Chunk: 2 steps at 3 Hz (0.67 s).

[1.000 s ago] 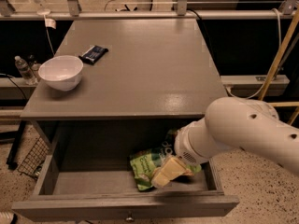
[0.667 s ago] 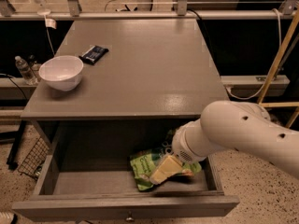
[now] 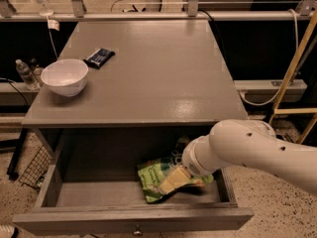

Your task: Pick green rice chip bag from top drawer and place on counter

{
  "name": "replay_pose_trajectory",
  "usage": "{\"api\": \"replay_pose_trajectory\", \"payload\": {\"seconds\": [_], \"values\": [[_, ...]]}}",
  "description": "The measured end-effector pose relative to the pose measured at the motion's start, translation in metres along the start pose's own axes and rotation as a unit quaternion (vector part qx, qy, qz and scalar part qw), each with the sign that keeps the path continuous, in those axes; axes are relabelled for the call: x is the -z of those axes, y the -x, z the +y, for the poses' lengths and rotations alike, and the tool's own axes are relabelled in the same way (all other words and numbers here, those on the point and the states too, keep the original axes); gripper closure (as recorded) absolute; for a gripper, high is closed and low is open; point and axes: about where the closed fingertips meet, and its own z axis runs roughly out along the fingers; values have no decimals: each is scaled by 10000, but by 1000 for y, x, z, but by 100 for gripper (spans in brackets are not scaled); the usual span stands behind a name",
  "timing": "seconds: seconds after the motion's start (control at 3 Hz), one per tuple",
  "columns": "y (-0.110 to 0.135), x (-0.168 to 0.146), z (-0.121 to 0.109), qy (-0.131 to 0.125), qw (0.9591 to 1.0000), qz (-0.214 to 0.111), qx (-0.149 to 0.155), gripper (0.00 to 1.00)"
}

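Observation:
The green rice chip bag [image 3: 152, 175] lies crumpled on the floor of the open top drawer [image 3: 133, 219], right of its middle. My gripper [image 3: 171, 182], cream-coloured at the end of the white arm [image 3: 257, 148], reaches down into the drawer from the right and sits on the bag's right part, hiding that side of it. The counter [image 3: 153, 73] spreads out above the drawer.
A white bowl [image 3: 64, 76] stands at the counter's left edge, with a small dark flat packet [image 3: 99, 57] behind it. A water bottle [image 3: 23, 73] and a wire basket [image 3: 30, 168] are at the left. A yellow frame [image 3: 297, 83] stands at the right.
My gripper has shifted a little to the left over the bag inside the drawer. The bag stays on the drawer floor. Bowl and packet have not moved.

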Motion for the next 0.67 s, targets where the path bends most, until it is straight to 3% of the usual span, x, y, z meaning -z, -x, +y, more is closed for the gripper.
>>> {"api": "replay_pose_trajectory", "payload": {"seconds": [0.67], "values": [[-10,-3,-35,-390,9979,-281,-438,0]]}}
